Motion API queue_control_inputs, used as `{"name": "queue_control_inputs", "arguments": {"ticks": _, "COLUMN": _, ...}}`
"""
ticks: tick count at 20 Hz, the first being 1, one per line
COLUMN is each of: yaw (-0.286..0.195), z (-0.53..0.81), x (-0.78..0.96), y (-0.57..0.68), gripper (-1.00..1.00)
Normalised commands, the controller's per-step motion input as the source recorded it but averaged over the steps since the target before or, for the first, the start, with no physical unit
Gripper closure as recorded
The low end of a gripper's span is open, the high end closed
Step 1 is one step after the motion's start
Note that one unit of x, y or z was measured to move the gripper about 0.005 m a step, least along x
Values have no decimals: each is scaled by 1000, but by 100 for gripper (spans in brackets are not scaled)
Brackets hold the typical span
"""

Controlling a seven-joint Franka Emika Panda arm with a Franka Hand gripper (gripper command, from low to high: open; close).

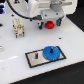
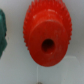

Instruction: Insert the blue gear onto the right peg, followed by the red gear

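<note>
White surface (image 1: 15,60): carries the plate, blue gear, pin and block object.

Grey rectangular plate with black rim (image 1: 35,61): lies flat near the surface's front edge, slightly skewed to it.

Flat round bright blue toothed gear with raised hub (image 1: 50,53): sits on the plate's end toward the exterior view's right. The right peg is hidden by the hub and cannot be made out.

Short thin dark upright pin (image 1: 36,54): stands on the plate's other end, bare, just beside the blue gear's teeth.

Small round red toothed gear with raised centre hub (image 1: 49,24): up off the surface, at the lower end of the hand, well apart from the plate and farther back. In the wrist view the red gear (image 2: 48,34) fills most of the picture, hub and dark bore facing the camera.

White robot hand (image 1: 49,23): hangs over the surface's rear part, closed around the red gear; fingertips not separately resolved.

Small beige-and-dark block object (image 1: 18,28): rests toward the rear corner at the exterior view's left; detail too blurred to identify.
</note>
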Motion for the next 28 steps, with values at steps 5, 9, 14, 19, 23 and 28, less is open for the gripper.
{"name": "queue_control_inputs", "arguments": {"ticks": 5, "yaw": 0, "z": 3, "x": -41, "y": 36, "gripper": 100}}
{"name": "queue_control_inputs", "arguments": {"ticks": 9, "yaw": 0, "z": 19, "x": -40, "y": 34, "gripper": 100}}
{"name": "queue_control_inputs", "arguments": {"ticks": 14, "yaw": 0, "z": 173, "x": 10, "y": 29, "gripper": 100}}
{"name": "queue_control_inputs", "arguments": {"ticks": 19, "yaw": 0, "z": 548, "x": 274, "y": 3, "gripper": 100}}
{"name": "queue_control_inputs", "arguments": {"ticks": 23, "yaw": 0, "z": 616, "x": 518, "y": -146, "gripper": 100}}
{"name": "queue_control_inputs", "arguments": {"ticks": 28, "yaw": 0, "z": 529, "x": 709, "y": -262, "gripper": 100}}
